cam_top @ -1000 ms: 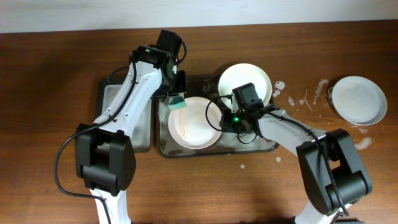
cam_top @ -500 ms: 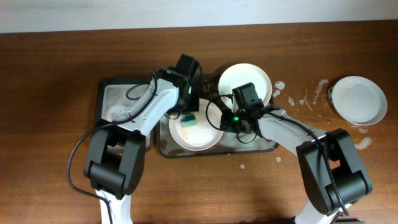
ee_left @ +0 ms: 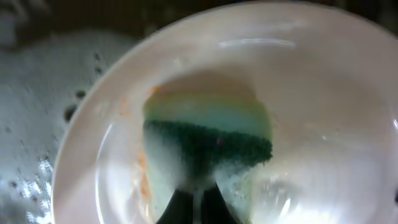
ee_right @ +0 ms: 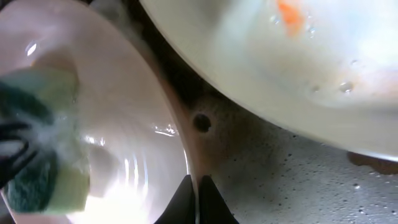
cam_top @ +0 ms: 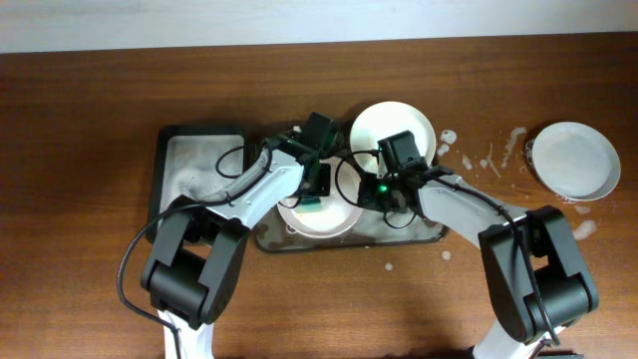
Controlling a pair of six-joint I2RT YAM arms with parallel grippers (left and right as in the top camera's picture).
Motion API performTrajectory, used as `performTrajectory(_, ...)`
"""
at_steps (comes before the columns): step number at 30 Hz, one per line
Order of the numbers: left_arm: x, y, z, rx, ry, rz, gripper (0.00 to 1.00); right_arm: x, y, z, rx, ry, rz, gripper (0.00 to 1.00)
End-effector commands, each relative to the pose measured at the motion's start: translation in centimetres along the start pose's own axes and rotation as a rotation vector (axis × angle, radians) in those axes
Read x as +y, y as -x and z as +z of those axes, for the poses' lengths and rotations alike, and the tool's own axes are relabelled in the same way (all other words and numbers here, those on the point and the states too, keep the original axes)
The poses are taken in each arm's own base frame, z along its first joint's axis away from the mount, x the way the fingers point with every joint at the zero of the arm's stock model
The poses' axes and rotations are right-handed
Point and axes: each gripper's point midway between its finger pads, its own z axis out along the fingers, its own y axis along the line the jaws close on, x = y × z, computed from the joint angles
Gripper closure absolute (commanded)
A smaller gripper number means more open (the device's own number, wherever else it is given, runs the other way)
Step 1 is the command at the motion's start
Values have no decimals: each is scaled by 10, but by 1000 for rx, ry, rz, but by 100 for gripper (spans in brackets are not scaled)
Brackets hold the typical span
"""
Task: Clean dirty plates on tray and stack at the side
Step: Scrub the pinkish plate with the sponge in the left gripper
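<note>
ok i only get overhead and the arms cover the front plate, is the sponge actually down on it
observer: yes, left wrist shows the green sponge pressed flat on the front plate, pinched in the left claw.
operator: any orange on that plate
observer: faint orange smears beside the sponge's left edge.
operator: what's the right claw doing
observer: right wrist shows the right claw shut on that plate's rim.
</note>
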Motion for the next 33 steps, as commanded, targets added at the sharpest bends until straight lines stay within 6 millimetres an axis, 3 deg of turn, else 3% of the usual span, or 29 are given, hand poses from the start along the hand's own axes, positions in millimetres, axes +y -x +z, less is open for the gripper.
performTrajectory(1,29,23,4,-100,98,-56,99,2,2,1,2,3,8,96)
performTrajectory(4,31,26,5,-98,75,-67,99,2,2,1,3,5,8,96)
performTrajectory(8,-17,-16,2,102,-185,23,99,2,2,1,3,5,8,96)
performTrajectory(12,-36,-37,-5,180,-320,177,99,3,3,1,1,10,32,96)
performTrajectory(14,-28,-27,-2,134,-274,190,99,3,3,1,1,10,32,96)
performTrajectory(16,-8,-8,4,59,-150,156,99,3,2,1,4,9,33,96)
performTrajectory(18,37,14,5,-51,113,18,99,3,2,1,5,8,33,96)
performTrajectory(19,49,19,3,-81,184,-3,99,3,2,1,4,9,33,96)
performTrajectory(23,67,18,-1,-88,279,2,99,3,2,1,4,9,33,96)
performTrajectory(24,62,10,1,-43,248,26,99,3,3,1,2,10,32,96)
performTrajectory(26,23,-24,5,127,-4,156,99,3,3,1,1,11,32,96)
performTrajectory(29,-26,-66,-13,299,-353,295,99,3,4,1,-2,12,31,96)
performTrajectory(33,-33,-72,-16,295,-404,407,99,4,4,1,-3,13,31,96)
